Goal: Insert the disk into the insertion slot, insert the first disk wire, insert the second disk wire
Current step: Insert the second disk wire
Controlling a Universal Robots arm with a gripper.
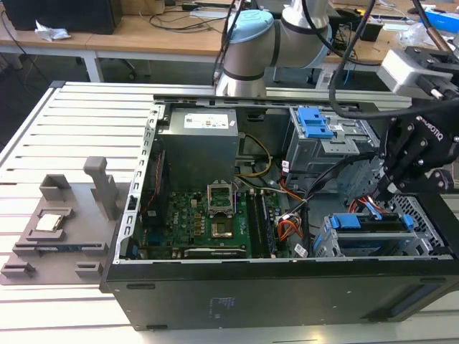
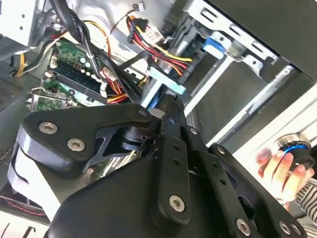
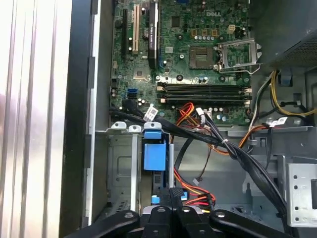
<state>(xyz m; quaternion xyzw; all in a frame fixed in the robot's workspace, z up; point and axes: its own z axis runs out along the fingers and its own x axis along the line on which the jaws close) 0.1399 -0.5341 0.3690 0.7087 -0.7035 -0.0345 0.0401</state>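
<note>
The black two-fingered gripper [image 3: 171,194] is seen with fingers pressed together, holding nothing, just above the blue-framed silver disk [image 3: 154,154]; the disk is seated in the silver sheet-metal slot [image 3: 121,168].

One open computer case [image 1: 215,301] on the table [image 1: 64,136] — one motherboard [image 1: 204,215], one grey power supply [image 1: 197,143], one blue-framed disk [image 1: 369,223], one end effector [image 1: 391,188], one grey fixture plate [image 1: 61,229].
</note>
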